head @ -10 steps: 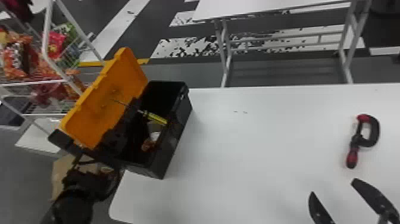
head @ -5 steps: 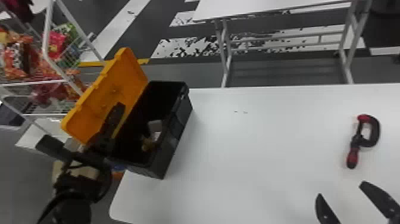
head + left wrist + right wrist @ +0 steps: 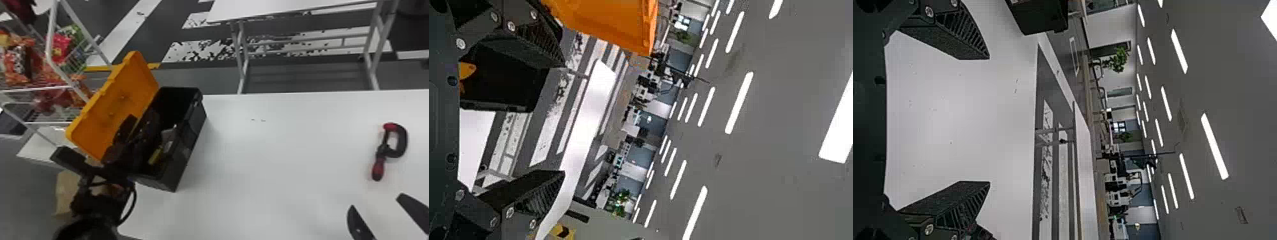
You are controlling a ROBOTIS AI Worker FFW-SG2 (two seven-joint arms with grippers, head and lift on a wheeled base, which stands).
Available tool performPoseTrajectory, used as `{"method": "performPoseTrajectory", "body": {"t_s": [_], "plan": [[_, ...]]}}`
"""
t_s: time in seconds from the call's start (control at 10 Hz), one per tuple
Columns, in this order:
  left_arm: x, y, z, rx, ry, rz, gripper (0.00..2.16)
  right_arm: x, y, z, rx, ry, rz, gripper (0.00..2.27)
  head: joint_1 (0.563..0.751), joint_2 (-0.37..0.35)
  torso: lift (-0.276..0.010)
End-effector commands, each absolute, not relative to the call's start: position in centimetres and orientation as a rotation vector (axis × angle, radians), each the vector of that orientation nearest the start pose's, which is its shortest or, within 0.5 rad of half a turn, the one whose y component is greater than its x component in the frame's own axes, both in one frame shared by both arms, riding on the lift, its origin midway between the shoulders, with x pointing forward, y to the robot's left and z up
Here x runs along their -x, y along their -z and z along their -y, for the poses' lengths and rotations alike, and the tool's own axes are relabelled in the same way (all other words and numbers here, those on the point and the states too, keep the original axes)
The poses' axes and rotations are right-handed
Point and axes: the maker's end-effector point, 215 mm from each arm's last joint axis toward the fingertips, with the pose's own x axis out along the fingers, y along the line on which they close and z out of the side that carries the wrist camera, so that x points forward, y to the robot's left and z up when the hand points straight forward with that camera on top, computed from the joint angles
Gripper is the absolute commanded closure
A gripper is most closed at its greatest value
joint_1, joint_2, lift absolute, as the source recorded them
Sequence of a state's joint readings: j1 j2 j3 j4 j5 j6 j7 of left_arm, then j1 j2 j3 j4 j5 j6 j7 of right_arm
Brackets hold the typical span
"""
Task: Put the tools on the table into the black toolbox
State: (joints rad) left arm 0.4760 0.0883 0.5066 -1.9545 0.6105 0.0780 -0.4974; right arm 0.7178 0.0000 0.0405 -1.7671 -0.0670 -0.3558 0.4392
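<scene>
The black toolbox [image 3: 191,140] stands at the table's left end, its orange lid [image 3: 118,102] tipped back to the left. My left gripper [image 3: 138,130] is over the box's lid side; in the left wrist view this gripper [image 3: 564,119] is open with nothing between its fingers. A yellow screwdriver handle [image 3: 155,156] lies inside the box beside a pale item [image 3: 167,137]. A red and black clamp [image 3: 378,169] lies on the table at the right. Nearer than the clamp is my right gripper [image 3: 376,201]; in the right wrist view, this gripper [image 3: 988,120] stands open and without a load.
The white table [image 3: 271,153] extends from the toolbox to the clamp. A wire rack [image 3: 51,63] with snack bags stands behind and left of the box, and a second white table [image 3: 287,8] stands beyond. Below the left arm is a cardboard box [image 3: 65,191].
The yellow-handled screwdriver, earlier slanting across the box opening by my left gripper, now has its handle lower inside, let go. My right gripper has shifted slightly right.
</scene>
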Motion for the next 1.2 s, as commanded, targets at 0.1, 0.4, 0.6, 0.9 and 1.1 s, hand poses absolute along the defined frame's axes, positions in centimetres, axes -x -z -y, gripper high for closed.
{"method": "performPoseTrajectory", "body": {"t_s": [0.1, 0.4, 0.6, 0.9, 1.1], "plan": [[-41.3, 33.0, -35.6, 0.294, 0.137, 0.049, 0.03, -31.7, 45.3, 13.8, -0.124, -0.41, -0.168, 0.12, 0.695, 0.35, -0.075], [-40.3, 34.2, -31.1, 0.268, 0.185, 0.067, 0.03, -32.3, 46.3, 17.3, -0.107, -0.356, -0.221, 0.12, 0.695, 0.293, -0.075], [-39.2, 34.0, -29.0, 0.221, 0.185, 0.115, 0.03, -33.1, 46.3, 19.9, -0.086, -0.32, -0.245, 0.12, 0.695, 0.208, -0.075], [-37.8, 34.9, -26.1, 0.148, 0.159, 0.127, 0.03, -34.0, 46.6, 24.8, -0.089, -0.268, -0.286, 0.13, 0.695, 0.113, -0.075], [-37.0, 36.6, -23.4, 0.123, 0.185, 0.091, 0.03, -34.8, 46.3, 28.5, -0.087, -0.245, -0.323, 0.13, 0.695, 0.037, -0.075]]}}
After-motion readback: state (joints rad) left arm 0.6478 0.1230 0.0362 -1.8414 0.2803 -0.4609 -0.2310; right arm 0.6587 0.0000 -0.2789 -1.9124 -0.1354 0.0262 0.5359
